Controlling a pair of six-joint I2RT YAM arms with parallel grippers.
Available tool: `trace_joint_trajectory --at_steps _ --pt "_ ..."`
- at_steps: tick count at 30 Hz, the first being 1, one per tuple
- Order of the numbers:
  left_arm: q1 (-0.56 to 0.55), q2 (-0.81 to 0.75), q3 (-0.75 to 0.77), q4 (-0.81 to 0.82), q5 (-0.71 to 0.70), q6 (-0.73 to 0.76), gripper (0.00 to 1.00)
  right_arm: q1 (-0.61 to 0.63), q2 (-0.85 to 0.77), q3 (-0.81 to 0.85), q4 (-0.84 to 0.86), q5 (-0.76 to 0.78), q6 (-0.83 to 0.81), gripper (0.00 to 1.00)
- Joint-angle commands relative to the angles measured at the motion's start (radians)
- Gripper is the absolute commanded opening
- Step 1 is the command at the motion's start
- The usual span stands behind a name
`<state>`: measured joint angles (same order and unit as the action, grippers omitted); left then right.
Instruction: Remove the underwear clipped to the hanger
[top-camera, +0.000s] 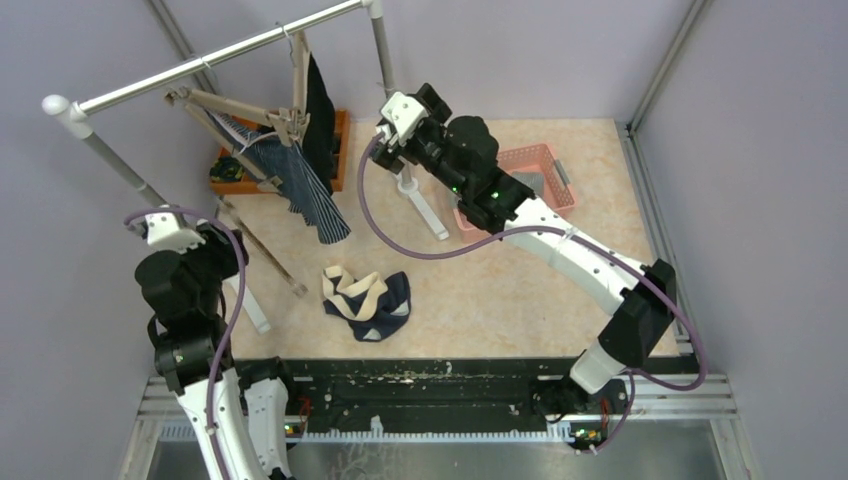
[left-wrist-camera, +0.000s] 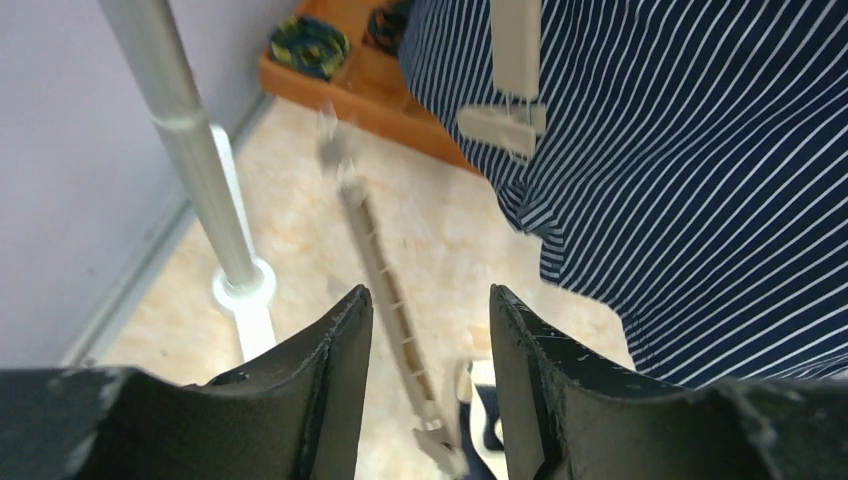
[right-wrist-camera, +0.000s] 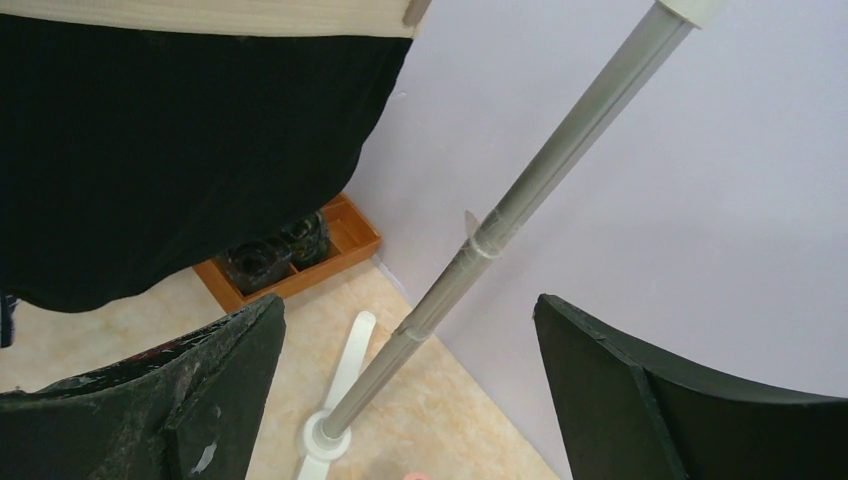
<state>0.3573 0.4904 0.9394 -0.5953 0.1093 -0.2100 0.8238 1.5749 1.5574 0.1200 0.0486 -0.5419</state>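
Striped underwear (top-camera: 300, 190) and black underwear (top-camera: 322, 110) hang on the hanger (top-camera: 230, 105), far left. The cloth is soft and light, best pinched near a clip (left-wrist-camera: 500, 128). Left gripper (left-wrist-camera: 430, 300) is half open, right gripper (right-wrist-camera: 408, 305) wide open, both empty.

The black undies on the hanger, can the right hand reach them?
Probably yes. The right hand is open and close to the black undies, with nothing between them in its wrist view. The rack's pole stands just right of the cloth, so the hand should steer clear of it.
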Motion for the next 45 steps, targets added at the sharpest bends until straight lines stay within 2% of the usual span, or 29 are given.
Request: trace_joint_trajectory --at_steps 1,5,10,13,16,23,28,35,45 --pt "0.008 -0.015 -0.042 -0.027 0.102 -0.077 0.52 -0.032 -0.052 -0.001 0.071 -0.041 0.043 0.95" --pt "0.008 -0.018 -0.065 -0.009 0.071 -0.077 0.52 -0.050 -0.058 -0.012 0.070 -0.042 0.052 0.95" --pt "0.008 0.010 -0.071 0.003 0.090 -0.082 0.39 -0.062 -0.051 0.002 0.055 -0.061 0.077 0.95" --pt "0.008 0.024 -0.091 0.046 0.114 -0.090 0.42 -0.069 -0.051 0.005 0.053 -0.063 0.083 0.96" --pt "0.008 0.027 -0.147 0.173 0.168 -0.109 0.50 -0.069 -0.058 -0.009 0.056 -0.057 0.082 0.96" --pt "0.006 0.108 -0.298 0.557 0.280 -0.144 0.45 -0.071 -0.080 -0.038 0.059 -0.051 0.076 0.97" --pt "0.001 0.207 -0.280 0.702 0.349 -0.116 0.49 -0.071 -0.088 -0.044 0.056 -0.047 0.075 0.97" --pt "-0.006 0.260 -0.275 0.836 0.398 -0.117 0.52 -0.071 -0.081 -0.058 0.068 -0.060 0.094 0.97" --pt "-0.015 0.365 -0.328 1.108 0.447 -0.222 0.52 -0.071 -0.068 -0.058 0.081 -0.096 0.115 0.97"
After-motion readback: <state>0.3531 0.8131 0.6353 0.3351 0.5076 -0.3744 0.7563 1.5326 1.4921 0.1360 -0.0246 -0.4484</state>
